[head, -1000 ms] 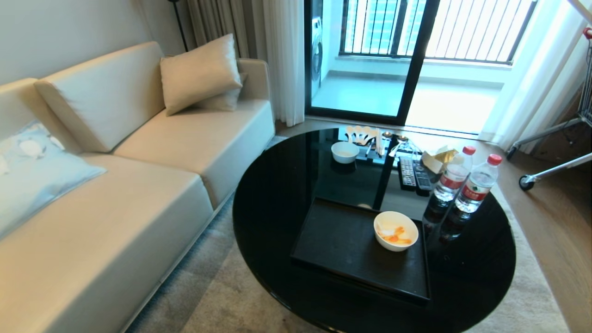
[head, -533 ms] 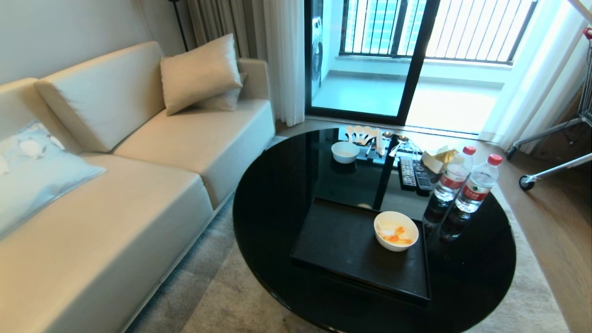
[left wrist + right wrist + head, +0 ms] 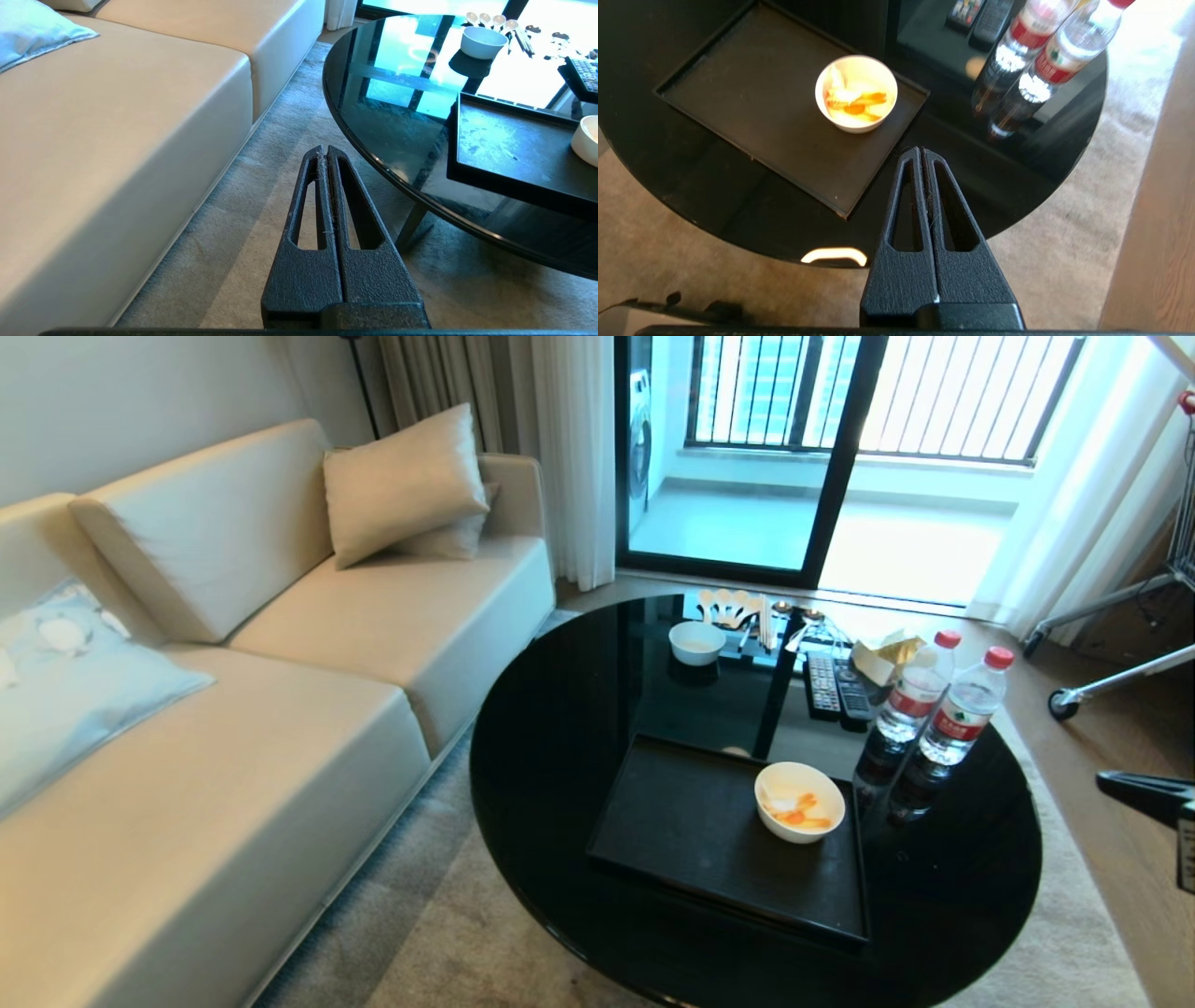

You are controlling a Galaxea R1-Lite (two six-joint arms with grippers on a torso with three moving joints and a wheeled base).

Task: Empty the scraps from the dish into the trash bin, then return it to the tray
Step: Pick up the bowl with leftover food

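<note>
The left claw (image 3: 325, 156) hangs low over the carpet (image 3: 243, 233), in the gap between the sofa (image 3: 117, 116) and the round black worktop (image 3: 373, 93), its two fingers pressed flat together with nothing between them; it does not appear in the head view at all. On the worktop, the black tray (image 3: 691, 821) lies toward the six o'clock edge. The dish (image 3: 799, 801) stands inside the tray at its two o'clock corner, upright, with the scraps (image 3: 798, 810) in it: orange chunks and pale strips. A second white bowl (image 3: 696, 642) sits near the twelve o'clock edge with spoons (image 3: 733, 607) just behind it. Remote controls (image 3: 836, 689) lie at about one o'clock, and two water bottles (image 3: 938, 709) stand side by side at two o'clock, just beside the tray. The right claw (image 3: 922, 154) hovers above the worktop's edge, tilted down, tips shut tight and empty, apart from the dish. Only a dark sliver of it (image 3: 1144, 795) enters the head view at the three o'clock margin. The right wrist view alone looks straight down into the dish; the left wrist view catches only a slice of its rim. Part of the trash bin shows at the lower left of the right wrist view.
</note>
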